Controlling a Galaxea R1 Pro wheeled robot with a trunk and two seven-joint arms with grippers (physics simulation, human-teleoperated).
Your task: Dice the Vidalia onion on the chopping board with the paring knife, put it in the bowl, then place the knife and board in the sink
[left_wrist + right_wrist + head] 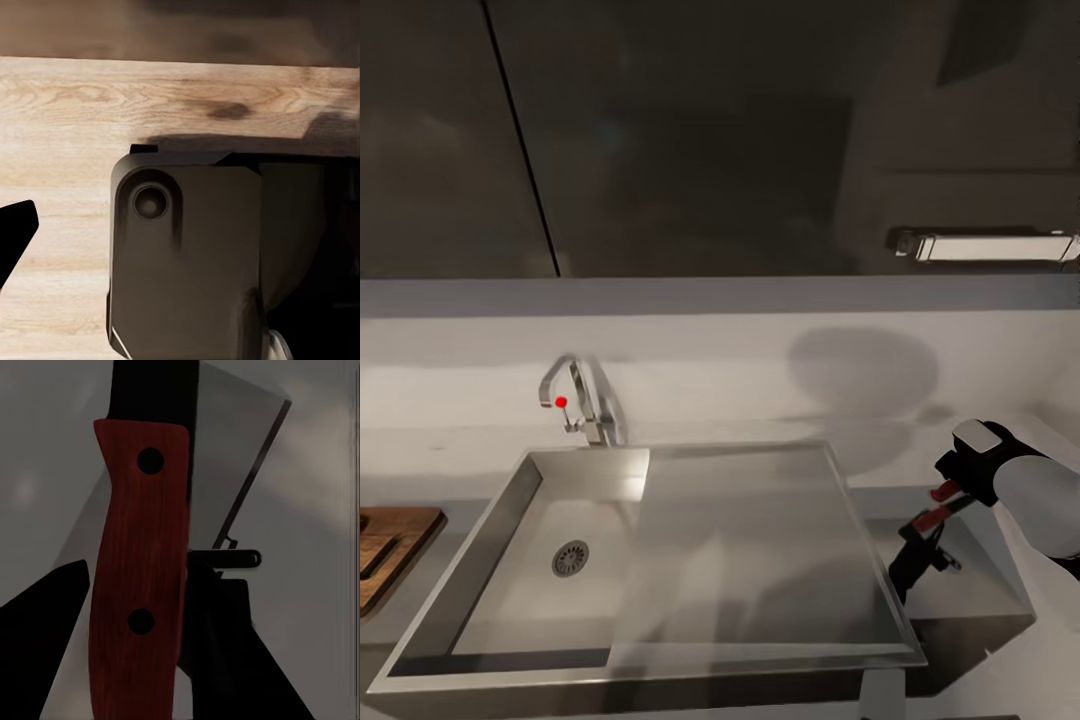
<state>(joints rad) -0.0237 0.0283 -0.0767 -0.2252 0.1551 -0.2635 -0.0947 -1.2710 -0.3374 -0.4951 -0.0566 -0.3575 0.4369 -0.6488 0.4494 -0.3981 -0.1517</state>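
Head view shows the right gripper (928, 535) at about four o'clock, just beside the sink's (880, 560) right rim, clamped on the red-handled paring knife (139, 562). Judging by that, the knife drop is in hand; next it needs carrying over the basin and letting go. The chopping board (395, 545) waits at eight o'clock. The tap (575, 395) stands clear at the back. The left gripper is open and empty.

The head view looks forward and down from above the sink (660, 560) toward the countertop's (450, 440) back edge. The left wrist view looks down at the pale wooden floor (67, 112). The right wrist view, pressed against the paring knife (139, 577), shares the sink's corner with the head view.
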